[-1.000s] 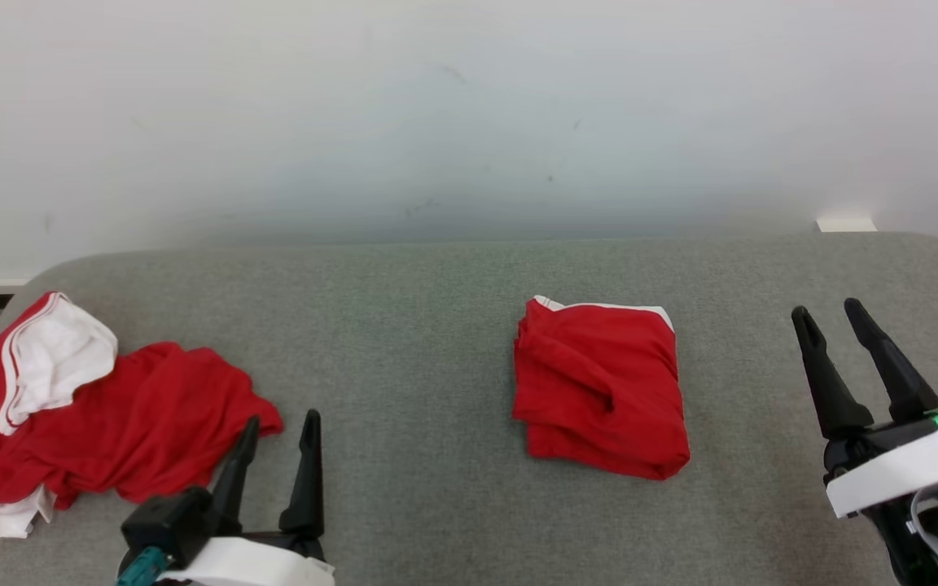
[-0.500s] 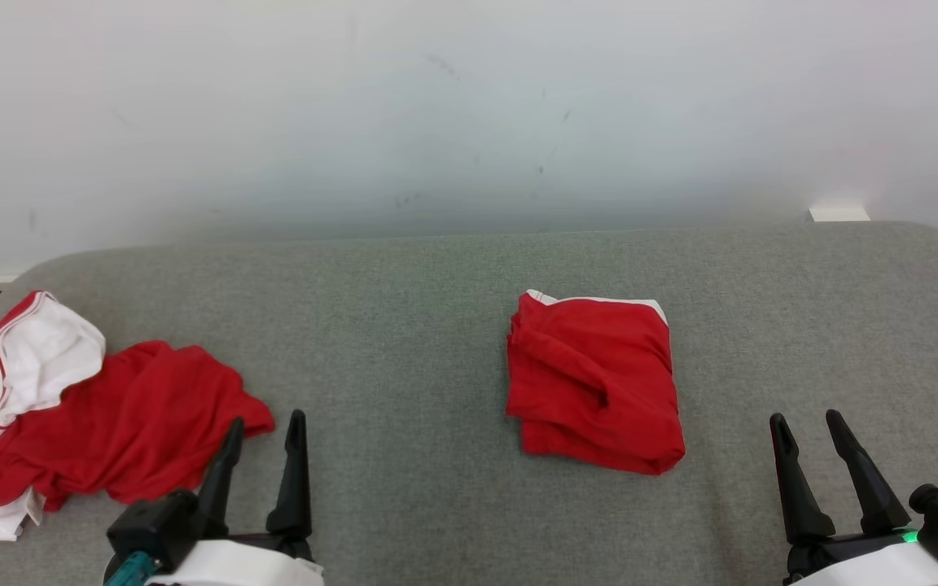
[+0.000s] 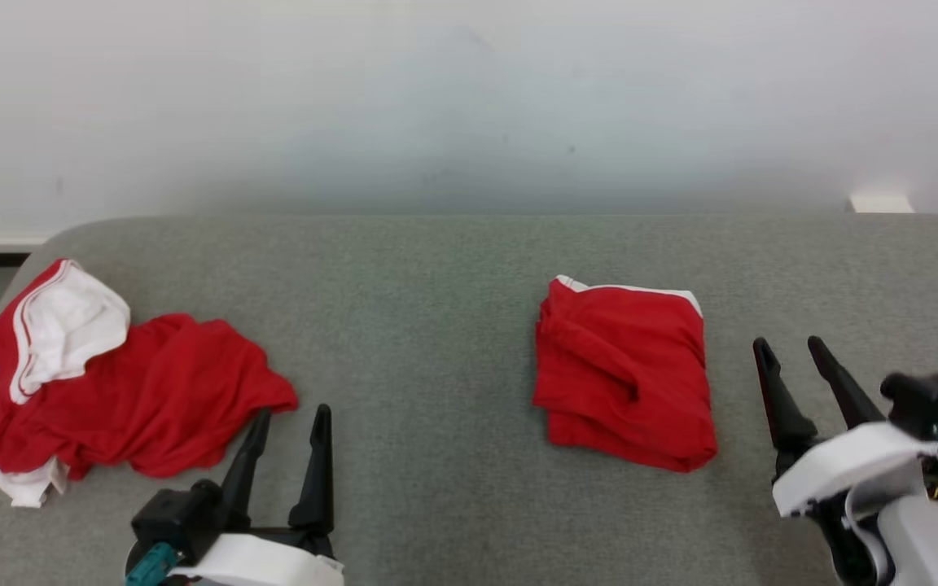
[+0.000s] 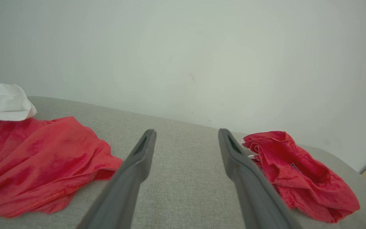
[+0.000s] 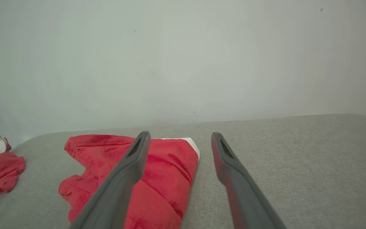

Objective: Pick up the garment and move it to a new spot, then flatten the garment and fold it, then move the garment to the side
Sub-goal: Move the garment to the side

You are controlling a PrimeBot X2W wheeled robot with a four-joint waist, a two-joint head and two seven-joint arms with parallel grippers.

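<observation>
A folded red garment (image 3: 624, 382) with a white hem lies right of centre on the grey table (image 3: 436, 277). A crumpled red and white garment (image 3: 111, 382) is heaped at the table's left end. My left gripper (image 3: 291, 413) is open and empty, just right of the heap's near corner. My right gripper (image 3: 787, 343) is open and empty, a little to the right of the folded garment. In the left wrist view, the left gripper (image 4: 186, 130) has the heap (image 4: 40, 162) on its left and the folded garment (image 4: 297, 178) on its right. In the right wrist view, the right gripper (image 5: 179, 134) has the folded garment (image 5: 164, 171) under its left finger.
A pale wall (image 3: 469, 106) rises right behind the table's far edge. A small white block (image 3: 880, 203) sits at the far right corner. The table's rounded left end (image 3: 37, 244) is close to the heap. Bare grey surface lies between the two garments.
My right gripper dropped toward the near edge, then came back up beside the folded garment, still open. The head view shifted slightly. Left gripper and both garments stayed put.
</observation>
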